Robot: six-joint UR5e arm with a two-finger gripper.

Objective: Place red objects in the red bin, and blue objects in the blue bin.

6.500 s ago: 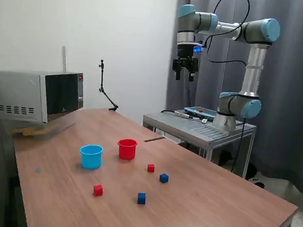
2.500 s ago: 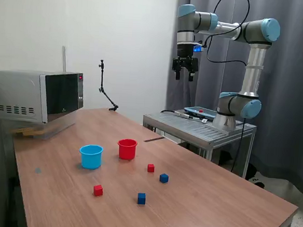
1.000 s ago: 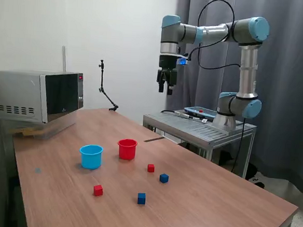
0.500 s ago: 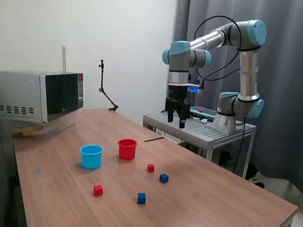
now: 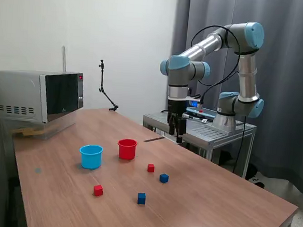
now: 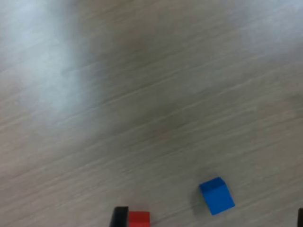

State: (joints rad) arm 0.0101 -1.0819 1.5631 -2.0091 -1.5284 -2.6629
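In the exterior view the red bin (image 5: pixel 127 148) and the light-blue bin (image 5: pixel 91 156) stand upright side by side on the wooden table (image 5: pixel 213 201). Nearer the front lie two red cubes (image 5: pixel 151 168) (image 5: pixel 98 190) and two blue cubes (image 5: pixel 163 178) (image 5: pixel 142 198). My gripper (image 5: pixel 176 137) points straight down. It hangs well above the table, behind the cubes and to the exterior view's right of the red bin. It is open and holds nothing. The wrist view shows one blue cube (image 6: pixel 217 195), one red cube (image 6: pixel 139 219) and a dark fingertip (image 6: pixel 119 216) beside the red cube.
A microwave (image 5: pixel 35 97) sits at the table's far corner on the exterior view's left. A thin black stand (image 5: pixel 105 89) rises at the back edge. A metal cart (image 5: pixel 200 128) carrying the arm's base stands just behind the table, with a curtain behind it.
The arm has swung down from high up. My gripper has dropped toward the table and come closer to the cubes. Cups and cubes have not moved.
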